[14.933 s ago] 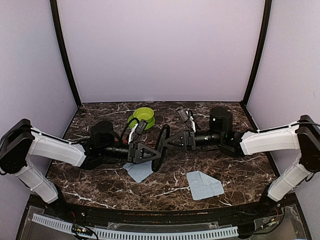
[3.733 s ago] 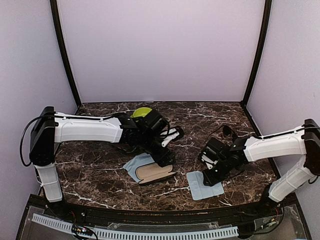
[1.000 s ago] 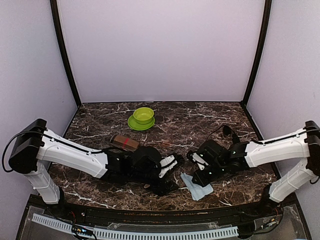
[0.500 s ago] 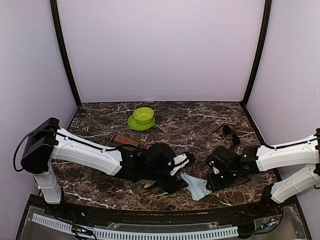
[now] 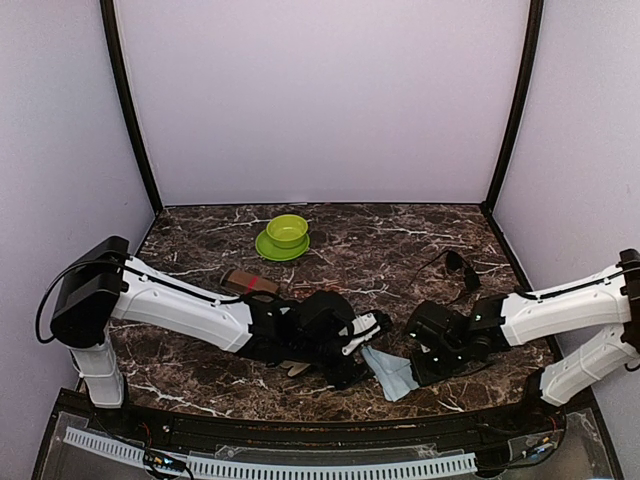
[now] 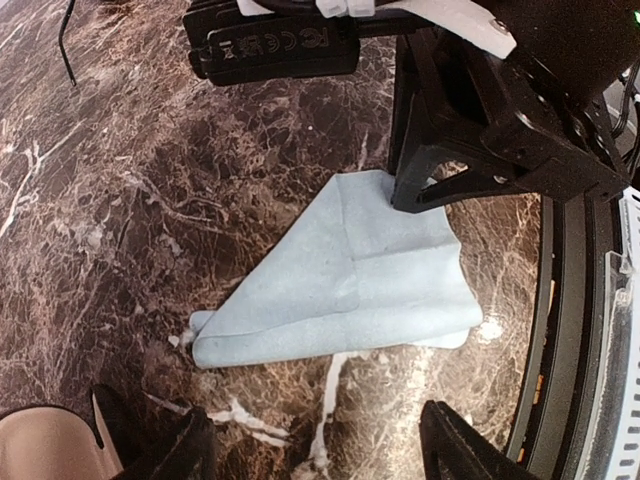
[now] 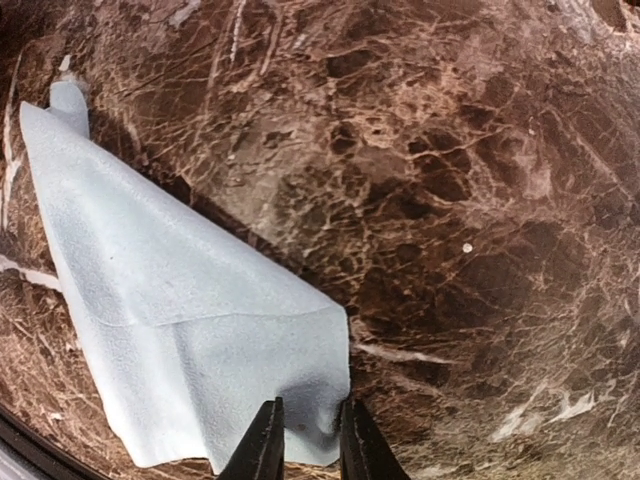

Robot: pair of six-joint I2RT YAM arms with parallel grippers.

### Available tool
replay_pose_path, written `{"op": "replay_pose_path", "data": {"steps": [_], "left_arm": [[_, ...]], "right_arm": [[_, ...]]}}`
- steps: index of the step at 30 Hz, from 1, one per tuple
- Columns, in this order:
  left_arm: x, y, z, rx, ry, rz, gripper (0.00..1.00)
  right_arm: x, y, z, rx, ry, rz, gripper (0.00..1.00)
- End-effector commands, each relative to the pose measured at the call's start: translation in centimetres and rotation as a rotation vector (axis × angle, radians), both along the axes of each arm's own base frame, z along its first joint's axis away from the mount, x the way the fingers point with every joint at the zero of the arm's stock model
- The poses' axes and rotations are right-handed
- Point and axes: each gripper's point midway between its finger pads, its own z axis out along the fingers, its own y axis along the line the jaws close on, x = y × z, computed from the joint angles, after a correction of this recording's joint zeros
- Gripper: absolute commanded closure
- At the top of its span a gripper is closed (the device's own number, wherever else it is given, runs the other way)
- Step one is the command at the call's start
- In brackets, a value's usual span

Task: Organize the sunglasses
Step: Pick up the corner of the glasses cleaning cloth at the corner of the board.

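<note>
Marbled surface (image 5: 400, 240), front edge: we see the right tool (image 7: 305, 440) clenched on the corner of one blue cloth (image 7: 180, 330), and the left tool (image 6: 322, 452) spread, holding nothing. Further back we count two pairs: reddish sunglasses (image 5: 250, 284) behind the left arm, long axis roughly left-right, and black wire sunglasses (image 5: 456, 264) back-right, nearer the right arm. One green bowl (image 5: 287, 231) sits farthest.

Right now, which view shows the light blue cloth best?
Left wrist: the whole cloth sits mid-frame, folds clear. Right wrist shows it off in the frame's corner; the top view shows only a small patch.
</note>
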Motion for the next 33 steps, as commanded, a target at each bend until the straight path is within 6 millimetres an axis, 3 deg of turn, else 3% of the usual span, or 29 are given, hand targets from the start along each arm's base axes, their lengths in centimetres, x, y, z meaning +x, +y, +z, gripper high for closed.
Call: {"op": "replay_pose_path", "data": {"steps": [1,8,13,19,23,33], "left_arm": [[0.7,0.2,0.3,0.005,-0.005,0.026,0.28],[0.8,0.6,0.2,-0.009,0.011,0.047,0.28],[1.0,0.7,0.0,-0.021,0.025,0.059,0.28],[1.7,0.2,0.8,-0.067,0.035,0.064,0.29],[2.3,-1.0,1.5,-0.103,0.029,0.039,0.32],[3.2,-5.1,1.7,-0.147,-0.048,-0.104,0.35]], "right_arm": [[-1.3,-1.5,-1.8,-0.128,0.015,-0.004,0.82],[-1.9,-1.5,-2.4,-0.174,-0.004,0.007,0.93],[-0.8,-0.9,-0.5,-0.106,-0.073,0.008,1.00],[0.7,-0.2,2.5,0.007,-0.138,0.015,1.00],[1.7,-0.3,3.9,0.068,-0.153,0.016,1.00],[3.5,-1.4,5.1,0.173,-0.137,-0.030,1.00]]}}
